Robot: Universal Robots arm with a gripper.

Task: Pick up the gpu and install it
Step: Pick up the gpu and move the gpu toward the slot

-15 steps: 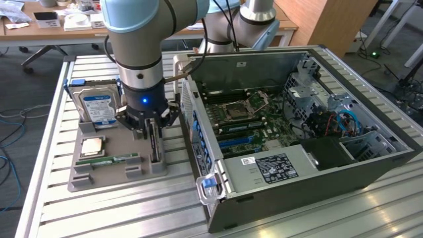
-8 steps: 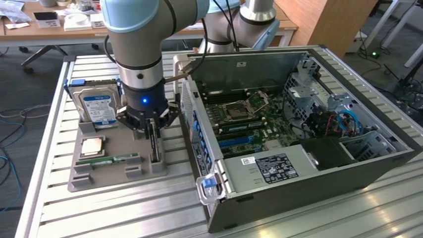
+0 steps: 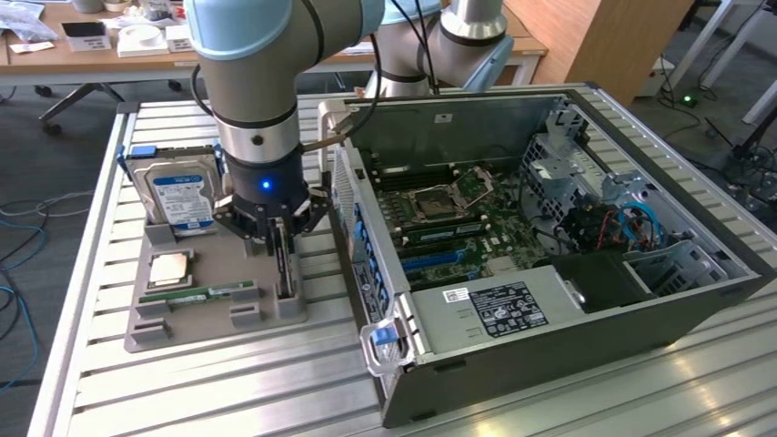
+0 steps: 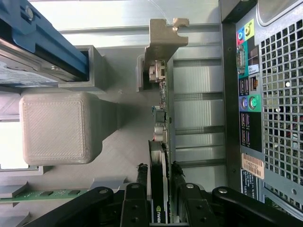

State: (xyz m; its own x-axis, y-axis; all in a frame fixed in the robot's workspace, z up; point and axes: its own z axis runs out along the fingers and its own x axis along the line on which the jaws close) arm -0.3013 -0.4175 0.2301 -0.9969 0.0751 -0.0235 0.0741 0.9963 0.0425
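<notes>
1. We see the grey-and-blue arm standing straight down over the grey plastic holder tray (image 3: 182, 335), with its black gripper (image 3: 282, 259) lowered onto the tray's edge nearest the open black computer case (image 3: 680, 305).
2. The gripper's fingers (image 4: 143, 177) are closed partway and press on both faces of the gpu (image 3: 284, 279), a thin dark card standing on edge in its tray slot.
3. The wrist view adds the gpu's (image 4: 161, 109) pale metal bracket (image 4: 163, 35) at its far end, and the case's port panel (image 4: 248, 104).
4. The exterior view adds the silver hard drive with blue label (image 3: 180, 196), the narrow green memory stick (image 3: 200, 294) and the motherboard (image 3: 449, 218).
5. A strip of slatted aluminium table (image 4: 199, 113) separates the card from the case. A grey tray block (image 4: 54, 127) stands near its other face.
</notes>
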